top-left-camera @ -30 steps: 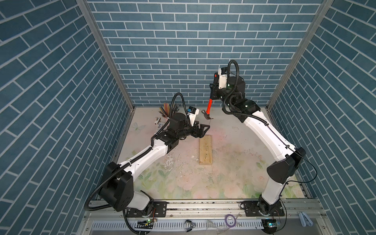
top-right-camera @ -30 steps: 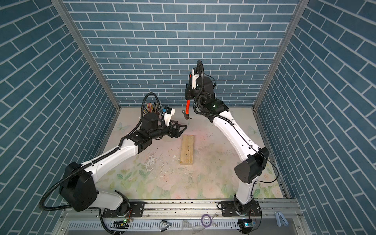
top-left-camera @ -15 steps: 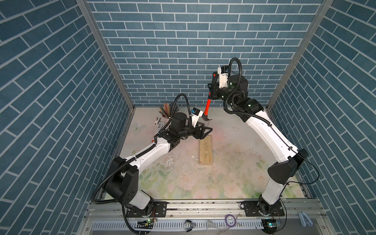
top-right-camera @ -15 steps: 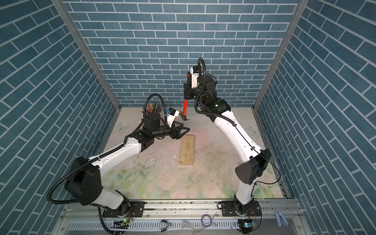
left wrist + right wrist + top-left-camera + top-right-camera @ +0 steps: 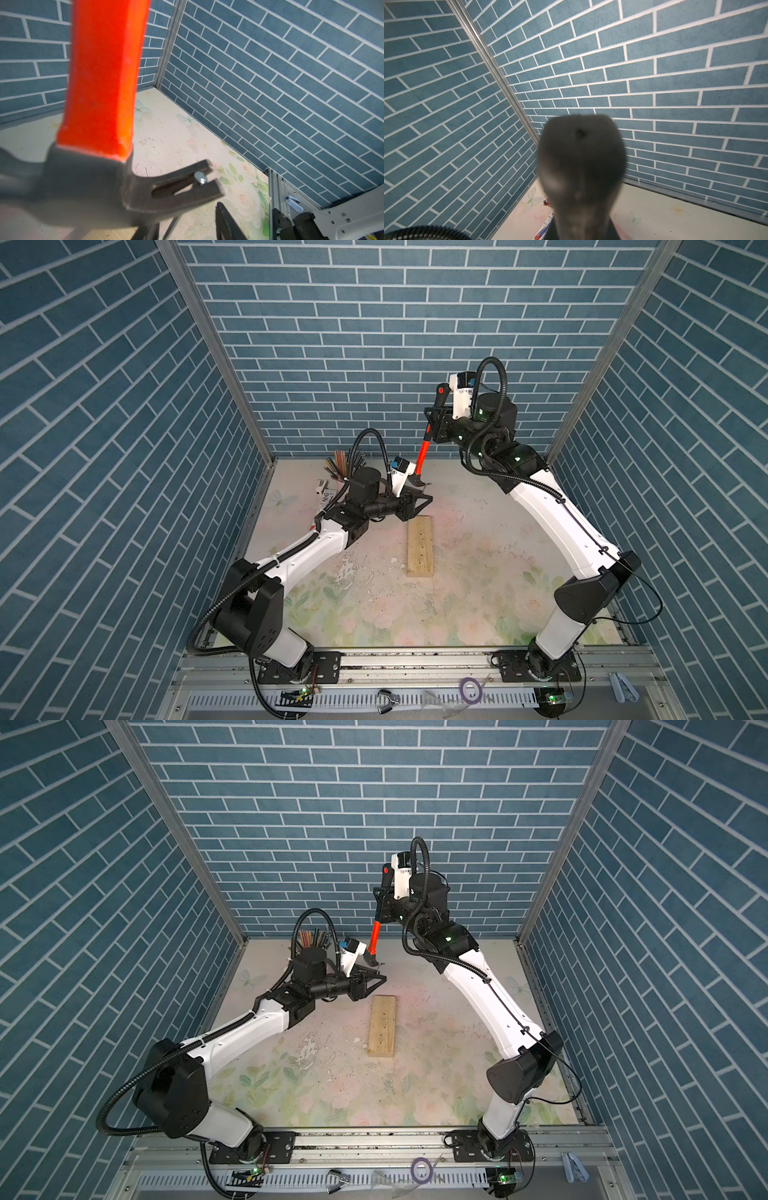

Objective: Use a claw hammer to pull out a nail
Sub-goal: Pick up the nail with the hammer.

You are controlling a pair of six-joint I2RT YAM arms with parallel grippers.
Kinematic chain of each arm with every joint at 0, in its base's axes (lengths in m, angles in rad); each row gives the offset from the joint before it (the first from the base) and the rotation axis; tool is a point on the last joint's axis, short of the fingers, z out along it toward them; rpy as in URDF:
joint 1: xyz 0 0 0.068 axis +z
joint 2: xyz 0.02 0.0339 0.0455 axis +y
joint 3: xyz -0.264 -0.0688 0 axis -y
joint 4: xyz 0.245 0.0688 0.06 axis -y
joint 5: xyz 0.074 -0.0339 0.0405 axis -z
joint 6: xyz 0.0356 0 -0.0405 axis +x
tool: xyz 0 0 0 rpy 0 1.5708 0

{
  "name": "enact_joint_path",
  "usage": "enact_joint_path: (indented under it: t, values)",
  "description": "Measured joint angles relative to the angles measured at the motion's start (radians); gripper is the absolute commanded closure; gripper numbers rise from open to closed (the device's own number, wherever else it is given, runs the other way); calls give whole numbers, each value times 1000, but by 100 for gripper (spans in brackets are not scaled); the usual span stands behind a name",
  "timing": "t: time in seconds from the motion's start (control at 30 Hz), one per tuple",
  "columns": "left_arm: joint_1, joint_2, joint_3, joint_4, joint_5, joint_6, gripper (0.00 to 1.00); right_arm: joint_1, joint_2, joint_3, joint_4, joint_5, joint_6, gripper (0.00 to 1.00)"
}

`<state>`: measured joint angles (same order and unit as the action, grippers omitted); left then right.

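My right gripper [image 5: 435, 425] is raised near the back wall, shut on the black handle of the claw hammer [image 5: 422, 452] [image 5: 375, 936]. The hammer hangs head down. In the left wrist view its orange shaft [image 5: 99, 83] and grey head fill the near field, and the nail [image 5: 200, 178] sits caught in the claw slot, head up. The nail's shank runs down between the fingers of my left gripper [image 5: 187, 220], which are open, with a gap on one side. In both top views the left gripper [image 5: 424, 499] [image 5: 379, 979] is just under the hammer head. The right wrist view shows only the handle end [image 5: 581, 166].
A pale wooden board [image 5: 419, 545] [image 5: 383, 1025] lies flat mid-table, just in front of the left gripper. A cup of coloured pencils [image 5: 340, 460] and small packets [image 5: 326, 493] stand at the back left. Blue brick walls close three sides. A purple tape ring [image 5: 469, 689] lies on the front rail.
My left arm has reached right, under the hammer head, and its jaws have narrowed around the nail's shank. The right arm still holds the hammer up, shifted slightly.
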<state>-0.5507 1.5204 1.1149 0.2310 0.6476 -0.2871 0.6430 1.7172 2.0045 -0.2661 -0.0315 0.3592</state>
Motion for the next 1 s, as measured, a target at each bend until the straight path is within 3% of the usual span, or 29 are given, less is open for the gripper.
enact_joint_path:
  t: [0.13, 0.43, 0.77, 1.0]
  values:
    - [1, 0, 2, -1, -3, -3, 78, 0, -19, -19, 10, -5, 3, 100]
    - [-3, -25, 2, -2, -10, 3, 100, 0, -32, -27, 48, -6, 11, 100]
    - [-14, -35, 2, -19, -35, 13, 100, 0, -35, -50, 64, -7, 26, 100]
    - [-82, -69, 23, -37, -50, 37, 100, 0, -64, -116, 76, 3, 28, 100]
